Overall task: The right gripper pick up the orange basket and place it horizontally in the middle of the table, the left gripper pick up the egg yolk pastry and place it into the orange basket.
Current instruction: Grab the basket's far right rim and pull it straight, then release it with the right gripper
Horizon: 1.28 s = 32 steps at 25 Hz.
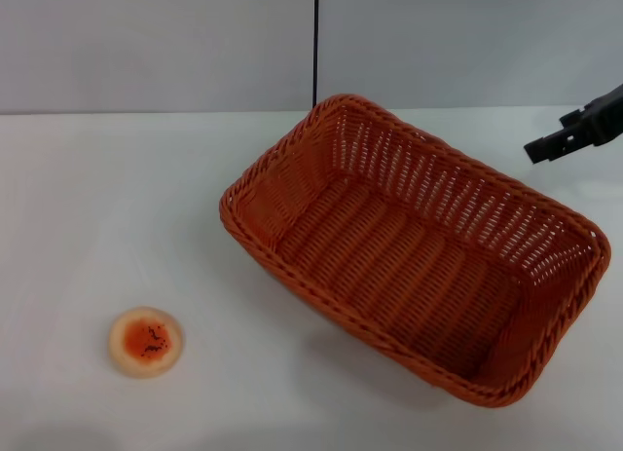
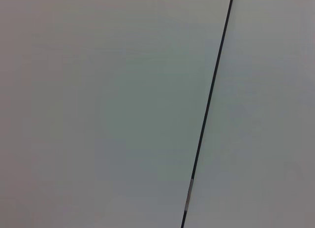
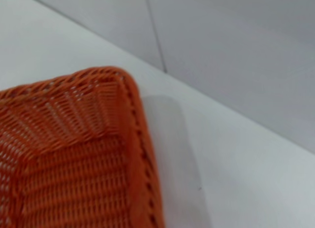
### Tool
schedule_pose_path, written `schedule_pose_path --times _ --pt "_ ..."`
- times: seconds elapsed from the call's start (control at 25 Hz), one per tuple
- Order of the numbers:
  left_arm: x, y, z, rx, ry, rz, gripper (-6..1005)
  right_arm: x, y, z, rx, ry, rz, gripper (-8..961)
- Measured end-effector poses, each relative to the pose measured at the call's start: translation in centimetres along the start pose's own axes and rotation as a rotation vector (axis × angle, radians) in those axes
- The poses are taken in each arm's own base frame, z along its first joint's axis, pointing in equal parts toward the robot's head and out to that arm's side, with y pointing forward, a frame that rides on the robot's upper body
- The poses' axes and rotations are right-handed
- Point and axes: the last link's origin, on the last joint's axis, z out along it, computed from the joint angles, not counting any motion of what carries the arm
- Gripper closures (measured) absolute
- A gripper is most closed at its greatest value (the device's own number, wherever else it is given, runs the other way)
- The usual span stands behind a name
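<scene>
The orange basket (image 1: 414, 251) lies empty on the white table (image 1: 117, 198), right of the middle and turned diagonally, one corner toward the back wall. One of its corners (image 3: 74, 154) shows at the lower left of the right wrist view. The egg yolk pastry (image 1: 146, 341) sits alone on the table at the front left, well apart from the basket. My right gripper (image 1: 547, 144) hangs at the right edge of the head view, above and behind the basket's far right rim, touching nothing. My left gripper is out of view.
A grey back wall (image 1: 156, 42) with a thin black vertical seam (image 1: 315, 42) runs behind the table. The left wrist view shows only this wall (image 2: 98, 110) and seam (image 2: 209, 105). Bare tabletop lies between the pastry and the basket.
</scene>
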Motion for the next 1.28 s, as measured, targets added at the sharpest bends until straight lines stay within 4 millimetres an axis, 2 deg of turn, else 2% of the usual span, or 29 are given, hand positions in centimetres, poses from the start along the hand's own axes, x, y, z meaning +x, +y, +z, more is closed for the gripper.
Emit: schedule_pose_path --times 0.16,0.48,0.84,0.88,1.08,1.28 --pt "0.0 0.0 0.2 -0.003 0.004 0.0 156 0.2 -0.6 0.1 0.003 -0.042 0.016 205" --pt "0.1 0.2 0.7 -0.012 0.01 -0.002 156 -0.7 0.7 1.7 -0.098 -0.081 -0.008 209" --pt "0.1 0.0 0.7 -0.004 0.011 0.002 156 0.1 1.8 5.1 -0.145 -0.063 -0.025 214" --pt "0.1 0.0 0.7 -0.004 0.011 0.002 156 0.2 2.2 6.0 -0.158 -0.066 -0.028 214" --pt "0.2 -0.2 0.6 0.002 0.01 0.006 156 0.1 3.3 7.5 -0.176 -0.086 -0.036 217" --pt "0.2 -0.2 0.6 0.003 0.011 0.01 157 0.3 3.2 8.1 -0.161 -0.085 -0.025 219"
